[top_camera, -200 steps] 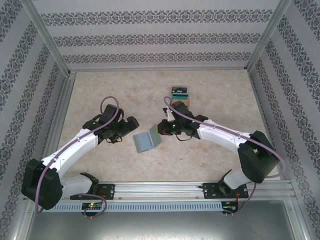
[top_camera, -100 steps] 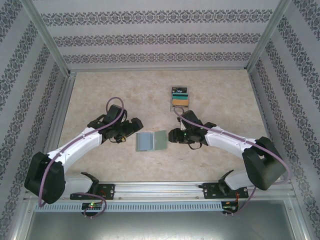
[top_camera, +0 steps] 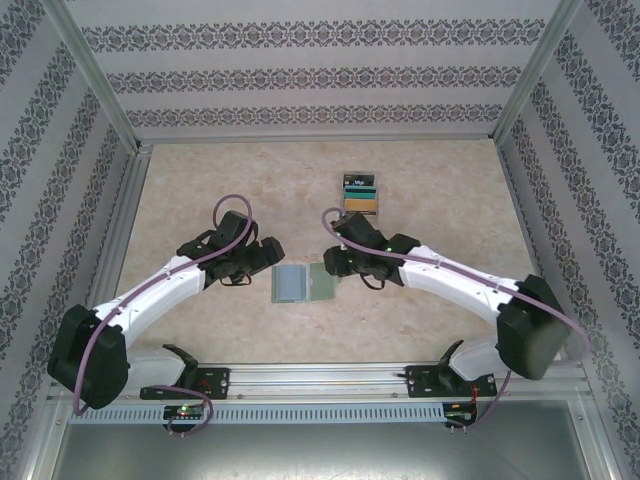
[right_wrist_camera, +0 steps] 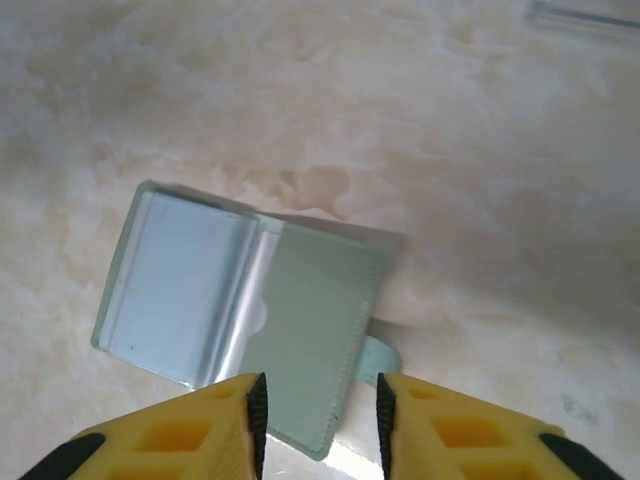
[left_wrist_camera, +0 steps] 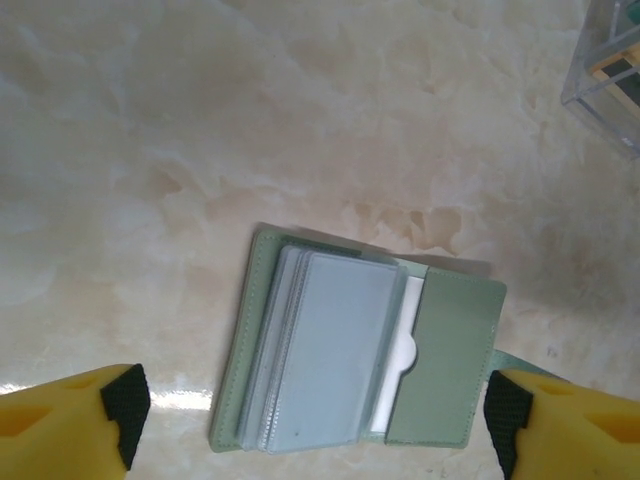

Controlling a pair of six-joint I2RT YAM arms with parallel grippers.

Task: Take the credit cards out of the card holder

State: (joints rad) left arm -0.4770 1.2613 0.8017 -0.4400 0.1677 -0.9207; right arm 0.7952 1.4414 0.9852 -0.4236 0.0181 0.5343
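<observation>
The dull-green card holder (top_camera: 303,283) lies open and flat on the table, its pale blue-grey sleeves (left_wrist_camera: 320,350) facing up. A white sheet (left_wrist_camera: 408,340) shows in its right pocket. My left gripper (top_camera: 268,262) hovers at the holder's left edge, open wide, with the holder (left_wrist_camera: 445,365) between its fingers (left_wrist_camera: 125,405). My right gripper (top_camera: 328,263) is open over the green right flap (right_wrist_camera: 315,320); the flap's edge and strap tab (right_wrist_camera: 385,355) sit between its fingers (right_wrist_camera: 258,415). The black, teal and tan credit cards (top_camera: 360,192) lie stacked farther back.
The cards rest in a small clear tray (left_wrist_camera: 612,70) behind the right arm. Patterned walls with metal posts (top_camera: 110,110) close in the table on three sides. An aluminium rail (top_camera: 330,378) runs along the near edge.
The holder's right flap, raised a second ago, now lies flat. My right gripper drew back to the right, then came left over that flap. The left gripper shifted slightly toward the holder.
</observation>
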